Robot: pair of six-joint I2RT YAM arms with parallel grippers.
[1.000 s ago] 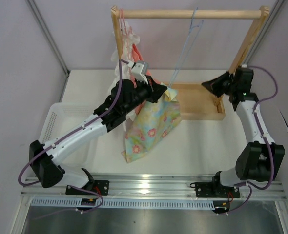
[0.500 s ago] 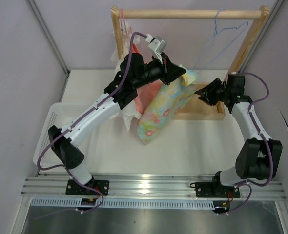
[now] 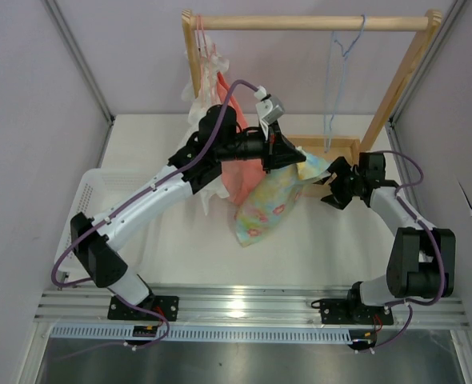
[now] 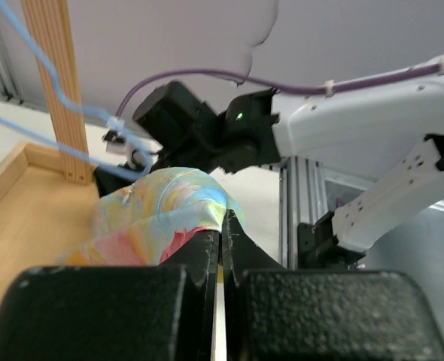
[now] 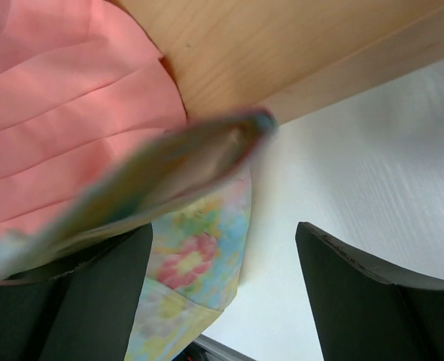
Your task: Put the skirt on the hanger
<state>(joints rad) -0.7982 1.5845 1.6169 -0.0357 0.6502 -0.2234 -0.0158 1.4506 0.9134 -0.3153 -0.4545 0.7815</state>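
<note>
The skirt, pale yellow and blue with pink flowers, hangs from my left gripper, which is shut on its upper edge. In the left wrist view the cloth bunches just past my shut left gripper. My right gripper is open beside the skirt's right corner. In the right wrist view the skirt lies by the left finger of my open right gripper, and nothing is pinched. The light-blue hanger hangs bare on the wooden rod, apart from the skirt; its wire shows behind the cloth.
The wooden rack stands at the back on a wooden base tray. A pink hanger at the rod's left end carries a salmon garment and a white one. A white basket sits at the left.
My right gripper has opened and come left and nearer, up to the skirt. The left arm brought the skirt to the right. The blue hanger swung free and now hangs straight.
</note>
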